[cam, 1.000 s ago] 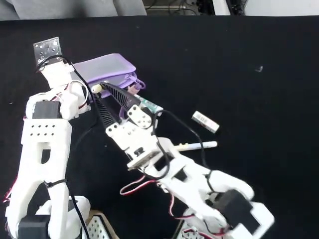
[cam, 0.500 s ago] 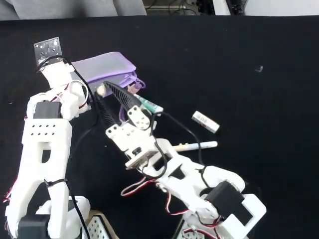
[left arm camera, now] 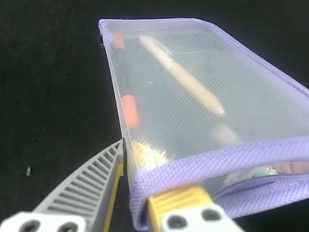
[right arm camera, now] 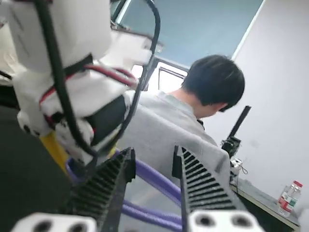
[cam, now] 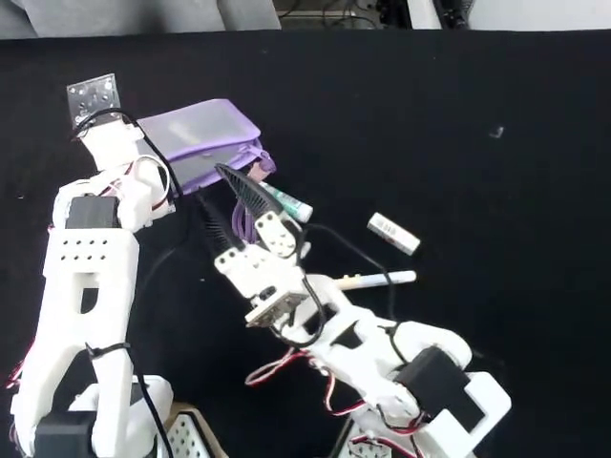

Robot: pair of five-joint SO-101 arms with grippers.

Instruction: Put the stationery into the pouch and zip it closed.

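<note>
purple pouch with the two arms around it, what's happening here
The left claw clamps one end of the purple pouch, which already holds a pencil. The right claw hangs open at the pouch's mouth. A green-tipped tube, a white pen and a small white block lie outside on the black table. So packing is unfinished.

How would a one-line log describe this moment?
left tool: shut on pouch | right tool: open, by pouch mouth | green tube: on table | white pen, white block: on table
</note>
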